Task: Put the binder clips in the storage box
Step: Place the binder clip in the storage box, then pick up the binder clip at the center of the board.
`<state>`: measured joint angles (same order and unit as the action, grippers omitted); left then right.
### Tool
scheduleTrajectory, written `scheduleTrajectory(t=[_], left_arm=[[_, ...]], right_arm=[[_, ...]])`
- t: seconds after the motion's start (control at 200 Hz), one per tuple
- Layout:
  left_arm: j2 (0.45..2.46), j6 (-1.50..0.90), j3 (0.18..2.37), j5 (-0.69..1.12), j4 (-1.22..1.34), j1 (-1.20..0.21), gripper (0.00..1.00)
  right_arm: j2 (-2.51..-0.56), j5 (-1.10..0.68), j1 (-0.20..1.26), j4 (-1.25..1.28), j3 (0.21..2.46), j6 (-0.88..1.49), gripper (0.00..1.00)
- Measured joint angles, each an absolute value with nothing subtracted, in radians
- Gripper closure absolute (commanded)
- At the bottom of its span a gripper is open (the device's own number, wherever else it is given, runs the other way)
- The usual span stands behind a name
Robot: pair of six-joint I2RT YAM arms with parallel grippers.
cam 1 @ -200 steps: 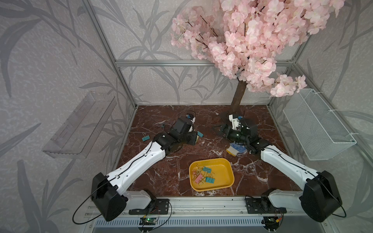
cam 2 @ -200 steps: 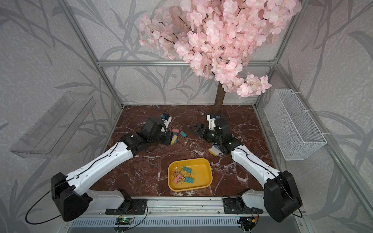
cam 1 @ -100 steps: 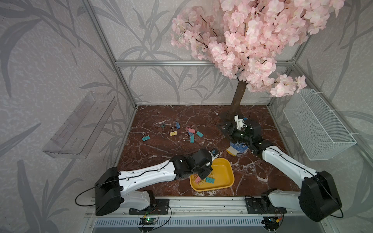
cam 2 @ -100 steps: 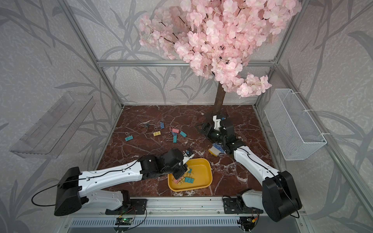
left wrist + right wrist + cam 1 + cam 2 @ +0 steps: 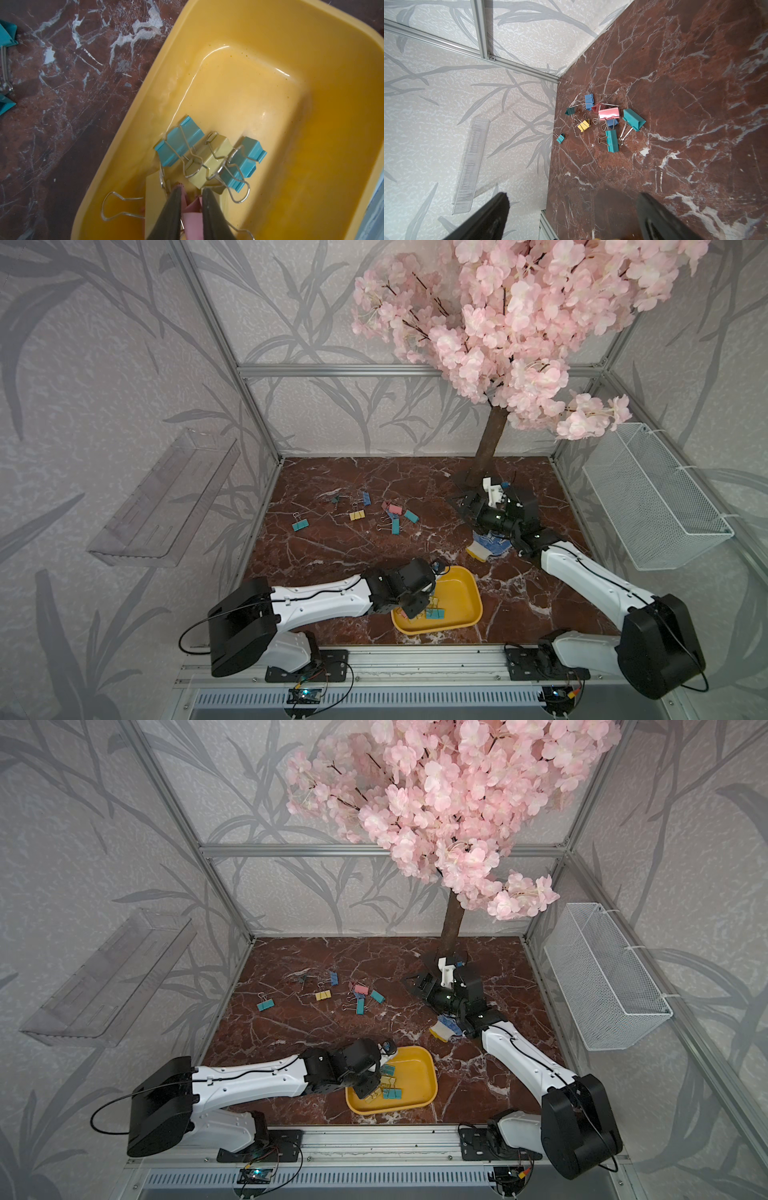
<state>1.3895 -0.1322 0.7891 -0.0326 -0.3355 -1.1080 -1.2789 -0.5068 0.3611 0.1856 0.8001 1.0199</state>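
**Nothing here to read**

Standing by the cell, I can make out no lettering, number, brand or sign. The storage box (image 5: 259, 68) and the binder clips (image 5: 609, 113) show plain colour only. The little circuit boards (image 5: 305, 695) on the front rail (image 5: 415, 668) are too small to tell.

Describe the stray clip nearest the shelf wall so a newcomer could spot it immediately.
On the red marble tabletop, look to the edge below the clear acrylic shelf. Of the loose binder clips scattered toward the back, it is the teal clip lying alone nearest that edge. The rest lie closer together, and its closest neighbour is a dark green clip.
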Motion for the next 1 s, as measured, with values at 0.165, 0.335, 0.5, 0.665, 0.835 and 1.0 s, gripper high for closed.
scheduleTrajectory(t=[0.165, 0.335, 0.5, 0.665, 0.835, 1.0], left_arm=[[1.356, -0.166, 0.797, -0.084, -0.337, -1.102, 0.80], [1.248, -0.272, 0.846, -0.130, -0.335, -0.922, 0.86], [1.191, -0.400, 0.888, -0.167, -0.339, -0.590, 0.86], [1.226, -0.508, 0.889, -0.150, -0.342, -0.250, 0.83], [1.336, -0.622, 0.873, -0.044, -0.245, 0.077, 0.70], [1.521, -0.652, 0.902, 0.059, -0.160, 0.239, 0.56]], right_arm=[[-1.278, -0.507, 0.361, 0.181, 0.800, 1.017, 0.01], [-1.271, -0.506, 0.372, 0.168, 0.800, 1.003, 0.01], [-1.267, -0.504, 0.395, 0.166, 0.800, 0.999, 0.01], [-1.265, -0.501, 0.408, 0.159, 0.800, 0.998, 0.01], [-1.260, -0.498, 0.408, 0.159, 0.800, 0.998, 0.01], [-1.252, -0.498, 0.408, 0.161, 0.798, 0.999, 0.01]])
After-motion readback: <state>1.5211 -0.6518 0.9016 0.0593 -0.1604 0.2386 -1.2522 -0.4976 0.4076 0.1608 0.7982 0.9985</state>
